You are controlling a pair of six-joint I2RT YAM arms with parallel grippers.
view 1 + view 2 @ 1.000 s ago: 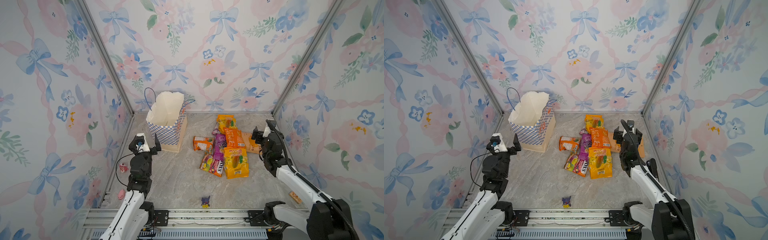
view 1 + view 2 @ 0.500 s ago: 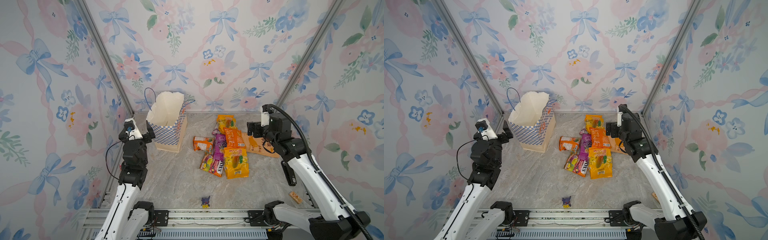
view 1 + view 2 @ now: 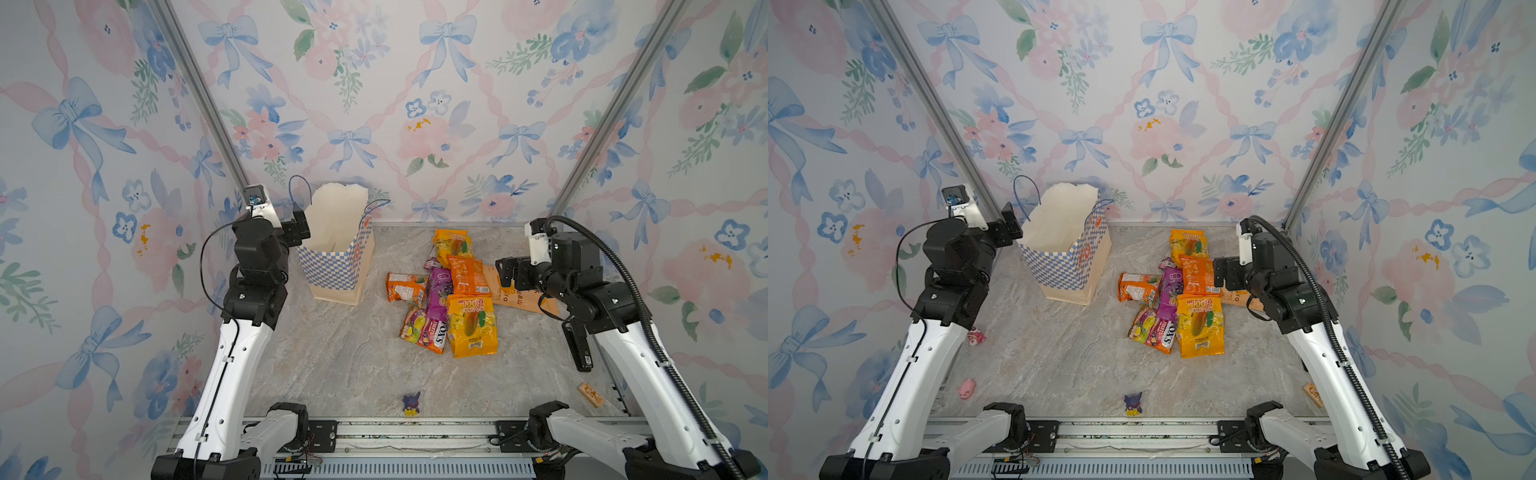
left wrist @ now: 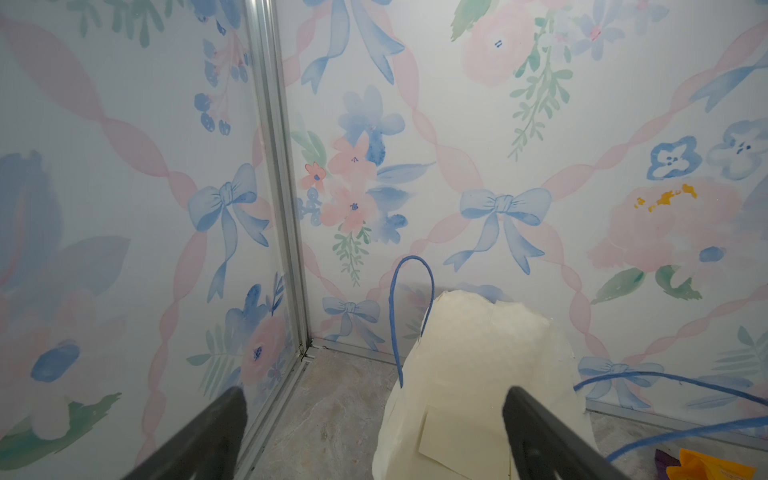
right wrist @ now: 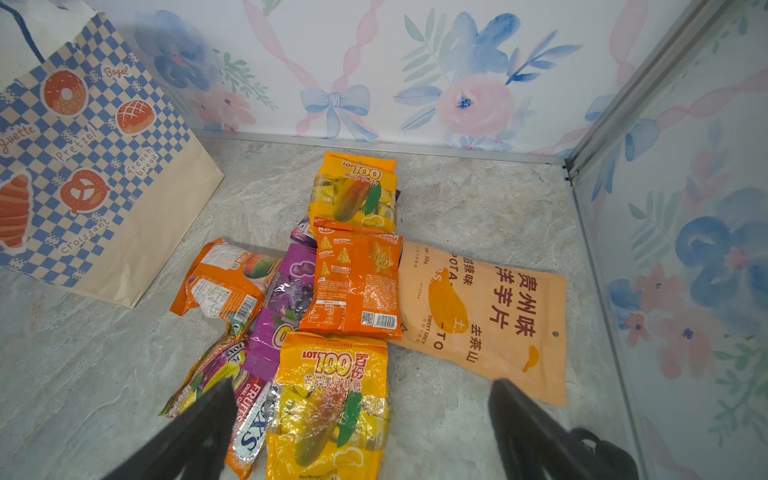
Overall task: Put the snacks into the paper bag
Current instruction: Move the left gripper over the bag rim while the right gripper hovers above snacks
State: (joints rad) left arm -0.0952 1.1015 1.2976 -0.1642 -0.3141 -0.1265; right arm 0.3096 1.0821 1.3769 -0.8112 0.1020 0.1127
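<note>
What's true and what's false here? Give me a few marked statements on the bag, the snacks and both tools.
1. The paper bag stands upright, mouth open. True.
2. The right tool holds one of the snacks. False: it is open and empty, over the pile.
3. The snacks lie piled on the table, right of the bag in both top views. True.
4. The left tool grips the bag's rim. False: it is open beside the bag, holding nothing.
5. A purple-and-yellow figurine stands near the table's front edge. True.

Both arms up, elbows bent; L tool [image 4: 376,400] & R tool [image 5: 360,388] jaws wide, empty.
</note>
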